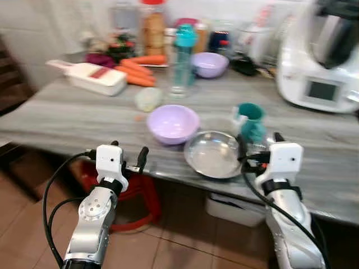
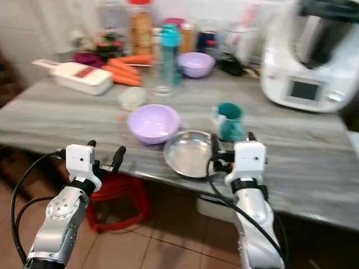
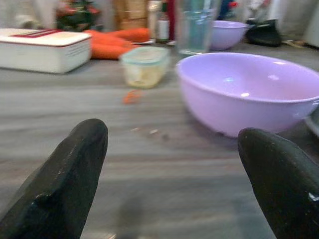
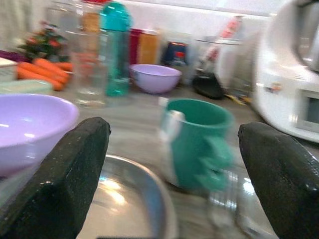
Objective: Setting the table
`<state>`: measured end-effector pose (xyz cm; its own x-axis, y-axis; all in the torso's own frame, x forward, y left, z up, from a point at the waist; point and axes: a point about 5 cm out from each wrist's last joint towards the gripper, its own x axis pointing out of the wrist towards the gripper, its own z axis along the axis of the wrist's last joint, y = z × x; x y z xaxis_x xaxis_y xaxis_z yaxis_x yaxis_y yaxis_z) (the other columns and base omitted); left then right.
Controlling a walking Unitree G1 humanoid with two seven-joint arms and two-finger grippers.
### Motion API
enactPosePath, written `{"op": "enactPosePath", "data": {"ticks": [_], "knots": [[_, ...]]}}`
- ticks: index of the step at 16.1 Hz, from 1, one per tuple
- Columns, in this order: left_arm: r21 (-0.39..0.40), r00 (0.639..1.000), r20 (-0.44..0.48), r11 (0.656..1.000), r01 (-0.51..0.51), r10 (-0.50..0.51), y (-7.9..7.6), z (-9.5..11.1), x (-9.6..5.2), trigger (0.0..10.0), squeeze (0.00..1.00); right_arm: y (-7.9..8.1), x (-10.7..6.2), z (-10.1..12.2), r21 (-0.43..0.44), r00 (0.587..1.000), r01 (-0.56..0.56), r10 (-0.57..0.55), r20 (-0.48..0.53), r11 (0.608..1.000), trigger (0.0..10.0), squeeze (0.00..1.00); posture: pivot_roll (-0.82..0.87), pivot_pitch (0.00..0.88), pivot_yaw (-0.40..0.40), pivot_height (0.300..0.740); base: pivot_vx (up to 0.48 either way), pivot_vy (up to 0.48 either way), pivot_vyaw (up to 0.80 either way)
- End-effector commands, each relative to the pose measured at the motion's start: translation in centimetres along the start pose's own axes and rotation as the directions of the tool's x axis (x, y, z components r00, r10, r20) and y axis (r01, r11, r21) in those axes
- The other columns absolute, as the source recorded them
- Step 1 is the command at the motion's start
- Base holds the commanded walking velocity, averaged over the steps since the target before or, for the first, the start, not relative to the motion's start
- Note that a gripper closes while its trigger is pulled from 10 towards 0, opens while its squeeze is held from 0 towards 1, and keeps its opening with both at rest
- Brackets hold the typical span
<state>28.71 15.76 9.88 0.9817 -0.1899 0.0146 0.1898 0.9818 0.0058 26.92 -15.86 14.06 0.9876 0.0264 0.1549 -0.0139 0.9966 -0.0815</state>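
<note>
Steel is the landmark: a shallow metal dish (image 1: 213, 153) sits at the near edge of the grey bench (image 1: 67, 120). Touching or almost touching the dish on its left is a lilac bowl (image 1: 173, 123); just behind the dish to the right stands a teal mug (image 1: 251, 121) with a metal fork and spoon close in front of it.

Both arms are raised at the bench edge. The right pincer (image 4: 174, 164) is released, fingers wide apart, and looks straight over the dish rim at the mug, whose handle side faces it. The left pincer (image 3: 169, 164) is likewise released, and the lilac bowl lies ahead of it and off toward the dish.

My judgement is that the right arm is the nearer one to the dish and mug, and the left to the bowl. Neither pincer touches anything yet. A reach for the mug would pass over the dish and beside the fork and spoon, which could be knocked.

Farther back are carrots (image 1: 137, 70), a teal-capped bottle (image 1: 183, 59), a second lilac bowl (image 1: 210, 64) and a white kitchen machine (image 1: 320, 56).
</note>
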Motion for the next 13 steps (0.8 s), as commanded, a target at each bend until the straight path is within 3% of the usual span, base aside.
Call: {"op": "enactPosePath", "data": {"ticks": [1, 9, 13], "knots": [[0.01, 1.0, 0.014, 1.0, -0.012, 0.011, 0.0, 0.3, 0.4, 10.0, 0.0, 0.0, 0.1, 0.5, -0.003, 1.0, 0.005, -0.005, 0.011, 1.0, 10.0, 0.0, -0.08, 0.0, 0.002, 0.74, 0.0, 0.0, 0.8], [0.086, 0.986, 0.076, 0.984, -0.156, 0.149, 1.4, 1.3, 0.9, 10.0, 0.0, 1.3, 0.5, 1.0, -0.028, 0.998, -0.057, 0.058, 0.039, 0.998, 10.0, 0.0, -0.08, 0.0, 0.009, 0.74, 0.0, 0.0, 0.8], [0.098, 0.983, 0.077, 0.98, -0.173, 0.165, 1.6, 1.1, 1.0, 10.0, 0.0, 1.6, 0.8, 1.1, -0.037, 0.996, -0.076, 0.078, 0.048, 0.996, 10.0, 0.0, -0.08, 0.0, 0.009, 0.74, 0.0, 0.0, 0.8]]}}
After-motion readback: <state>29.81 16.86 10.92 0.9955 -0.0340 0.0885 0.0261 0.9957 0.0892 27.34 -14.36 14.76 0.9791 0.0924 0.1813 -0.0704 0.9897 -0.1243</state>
